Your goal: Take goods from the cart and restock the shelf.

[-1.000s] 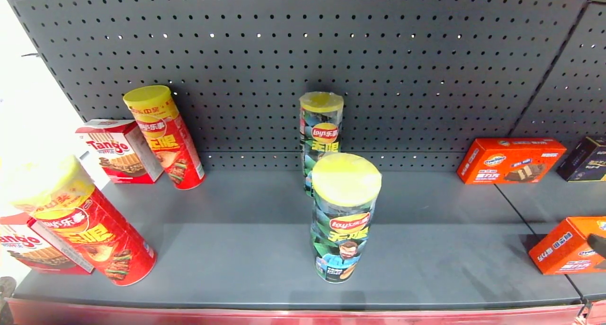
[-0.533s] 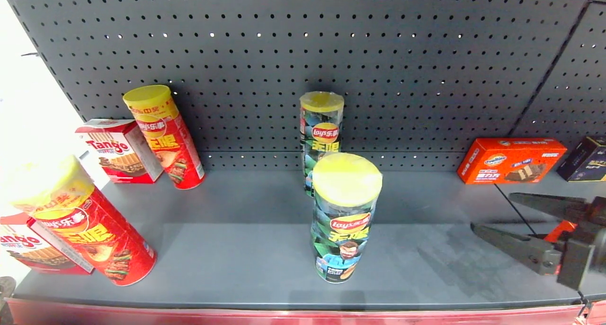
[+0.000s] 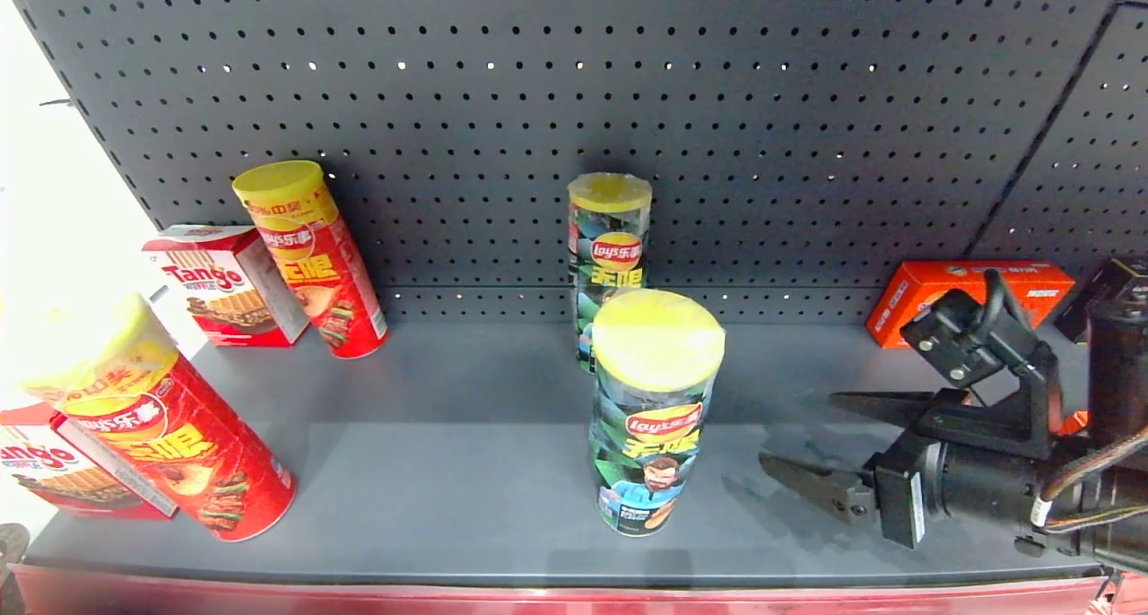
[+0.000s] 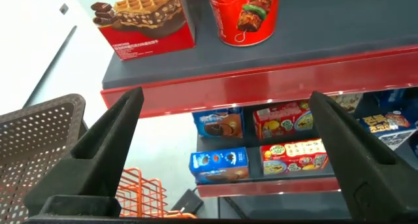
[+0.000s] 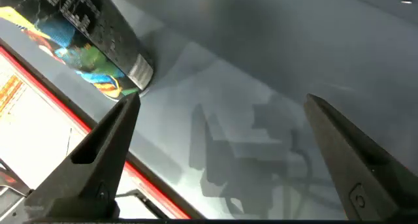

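Note:
On the grey shelf a green chip can with a yellow lid stands upright near the front, and a second green can stands behind it by the pegboard. My right gripper hovers low over the shelf to the right of the front can, open and empty, pointing at it. In the right wrist view that gripper spans bare shelf, with the can's base beside one finger. My left gripper is open and empty below the shelf's red front edge.
Two red chip cans and two wafer boxes fill the shelf's left side. An orange box lies at the back right. A dark perforated cart basket and an orange wire basket sit below the left gripper.
My right arm has come in from the right edge and moved left over the shelf toward the front green can. It now covers the front orange box.

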### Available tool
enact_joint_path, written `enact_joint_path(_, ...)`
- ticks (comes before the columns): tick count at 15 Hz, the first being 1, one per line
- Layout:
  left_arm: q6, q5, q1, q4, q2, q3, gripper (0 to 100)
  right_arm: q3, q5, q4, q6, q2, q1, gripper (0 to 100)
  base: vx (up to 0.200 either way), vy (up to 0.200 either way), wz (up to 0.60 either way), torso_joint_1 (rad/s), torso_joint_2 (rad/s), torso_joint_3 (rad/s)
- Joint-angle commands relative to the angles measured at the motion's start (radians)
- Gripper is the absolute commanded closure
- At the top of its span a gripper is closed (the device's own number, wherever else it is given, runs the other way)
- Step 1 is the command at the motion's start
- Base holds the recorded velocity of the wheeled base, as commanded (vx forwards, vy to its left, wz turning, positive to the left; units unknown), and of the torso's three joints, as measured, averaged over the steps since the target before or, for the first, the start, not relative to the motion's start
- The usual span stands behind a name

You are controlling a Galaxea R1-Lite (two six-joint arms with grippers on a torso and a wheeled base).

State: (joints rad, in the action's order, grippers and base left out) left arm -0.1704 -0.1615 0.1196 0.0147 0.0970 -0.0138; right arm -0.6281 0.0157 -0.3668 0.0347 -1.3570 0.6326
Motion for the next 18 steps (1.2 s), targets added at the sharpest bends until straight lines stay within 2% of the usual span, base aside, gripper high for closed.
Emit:
enact_joint_path(1, 0.000, 0.000, 0.000, 0.001, 0.003, 0.000, 0, -0.042, -0.002, 0.000, 0.001, -0.071, 0.009, 0, 0.000, 0.000, 0.00, 0.000, 0.00, 0.000)
enact_joint_path(3, 0.009, 0.000, 0.000, 0.001, 0.003, 0.000, 0, -0.065, -0.016, 0.000, 0.001, -0.091, 0.010, 0, 0.000, 0.000, 0.00, 0.000, 0.00, 0.000)
enact_joint_path(4, 0.034, 0.002, 0.000, 0.001, 0.003, 0.000, 0, -0.102, -0.031, 0.002, 0.001, -0.119, 0.027, 0, 0.000, 0.000, 0.00, 0.000, 0.00, 0.000)
enact_joint_path(8, 0.063, 0.002, 0.000, -0.001, 0.003, 0.000, 0, -0.108, -0.033, 0.002, 0.001, -0.146, 0.061, 0, 0.000, 0.000, 0.00, 0.000, 0.00, 0.000)
enact_joint_path(18, 0.065, 0.005, 0.000, -0.001, 0.003, 0.000, 0, -0.134, -0.034, 0.000, 0.001, -0.185, 0.098, 0, 0.000, 0.000, 0.00, 0.000, 0.00, 0.000)
